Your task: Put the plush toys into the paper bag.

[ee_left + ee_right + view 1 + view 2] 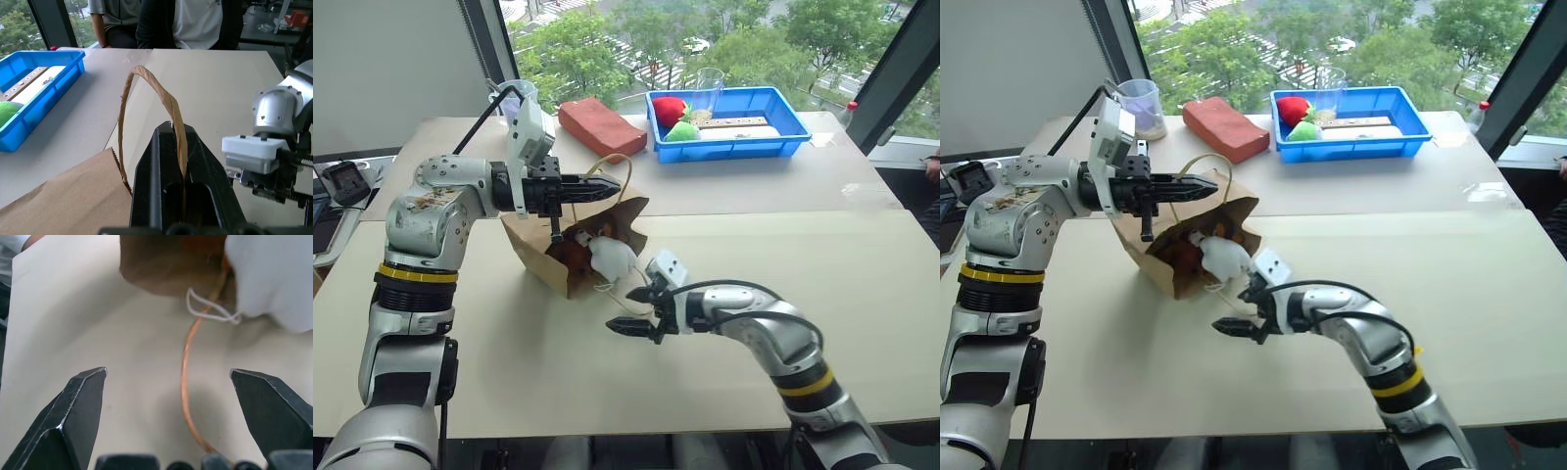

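Clamped shut, the jaws of the left gripper are being kept on one twine handle of the paper bag, while the jaws of the right gripper are being held wide apart with the other twine handle between them, just beside the bag's mouth. The bag is being seen lying tipped on its side on the pale table, its long axis running from its base near the left arm to its mouth, which is being pointed toward the right gripper. Brown, creased kraft paper is being shown, with a thin looped handle arched upward. Two plush toys are being displayed at the mouth: a round white toy bulging partly out, and an orange-brown monkey tucked deeper inside. Behind, a blue plastic tray and a reddish brick-shaped block are being seen.
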Controlling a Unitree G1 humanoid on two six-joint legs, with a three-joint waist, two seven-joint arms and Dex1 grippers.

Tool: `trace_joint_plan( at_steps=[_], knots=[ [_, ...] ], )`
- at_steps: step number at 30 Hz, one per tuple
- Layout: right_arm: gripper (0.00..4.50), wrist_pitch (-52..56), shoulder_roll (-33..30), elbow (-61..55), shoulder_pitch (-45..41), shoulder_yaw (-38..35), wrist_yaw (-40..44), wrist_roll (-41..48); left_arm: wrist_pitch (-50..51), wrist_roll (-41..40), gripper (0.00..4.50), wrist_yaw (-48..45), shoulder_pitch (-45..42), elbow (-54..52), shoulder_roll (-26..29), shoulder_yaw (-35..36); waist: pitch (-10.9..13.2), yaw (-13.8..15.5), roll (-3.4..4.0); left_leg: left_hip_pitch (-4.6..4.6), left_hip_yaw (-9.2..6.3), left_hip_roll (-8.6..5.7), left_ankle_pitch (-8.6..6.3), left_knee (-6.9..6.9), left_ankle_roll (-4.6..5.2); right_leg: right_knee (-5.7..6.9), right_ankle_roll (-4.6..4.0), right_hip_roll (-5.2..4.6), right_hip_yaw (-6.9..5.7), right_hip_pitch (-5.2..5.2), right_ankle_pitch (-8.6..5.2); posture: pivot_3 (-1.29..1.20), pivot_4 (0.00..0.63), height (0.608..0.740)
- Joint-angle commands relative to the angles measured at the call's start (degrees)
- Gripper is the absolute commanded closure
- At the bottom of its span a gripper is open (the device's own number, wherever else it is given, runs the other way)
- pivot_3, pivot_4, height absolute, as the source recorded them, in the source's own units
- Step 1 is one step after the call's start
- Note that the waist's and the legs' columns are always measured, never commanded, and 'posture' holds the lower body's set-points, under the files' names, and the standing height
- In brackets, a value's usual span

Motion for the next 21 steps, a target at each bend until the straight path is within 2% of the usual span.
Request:
trace_joint_plan(
  at_steps=[1, 11, 12, 21],
  knots=[
    [0.81, -1.1, 1.1, 2.4, -1.7, -0.3, -0.8, -0.8, -0.1, -1.0, 4.5, 0.1, -0.8, -1.3, 0.4, 0.8, 0.0, 0.2, 0.0, 0.01, 0.0, 0.0, 0.0, 0.0, 0.0, 0.01, 0.0, 0.0, -0.01, 0.02, 0.0, 0.0, 0.15, 0.74],
    [4.3, -3.6, -1.6, -1.5, -1.3, -3.4, -1.1, -1.1, -0.2, -0.9, 4.5, 1.0, -0.8, -1.3, 0.4, 1.7, 0.0, 0.2, 0.0, -0.01, -0.01, 0.0, 0.0, -0.03, 0.0, 0.03, 0.0, 0.0, -0.01, 0.01, 0.0, 0.0, 0.15, 0.74],
    [4.48, -4.0, -2.2, -2.4, -1.2, -3.9, -1.0, -1.0, -0.6, -0.8, 4.5, 1.4, -0.9, -1.1, 0.2, 1.9, 0.0, 0.2, 0.0, -0.01, -0.01, 0.0, 0.0, -0.03, 0.0, 0.03, 0.0, 0.0, -0.01, 0.01, 0.0, 0.0, 0.15, 0.74],
    [4.48, -5.9, -12.1, -16.0, -1.8, -12.4, -1.0, -0.4, -8.2, 2.7, 4.5, 6.0, -6.2, 7.6, -3.7, 1.6, 0.0, 1.3, -0.02, -0.05, 0.0, 0.0, 0.0, -0.01, 0.0, -0.18, 0.01, 0.0, -0.02, 0.01, 0.0, 0.0, 0.15, 0.74]
  ],
)
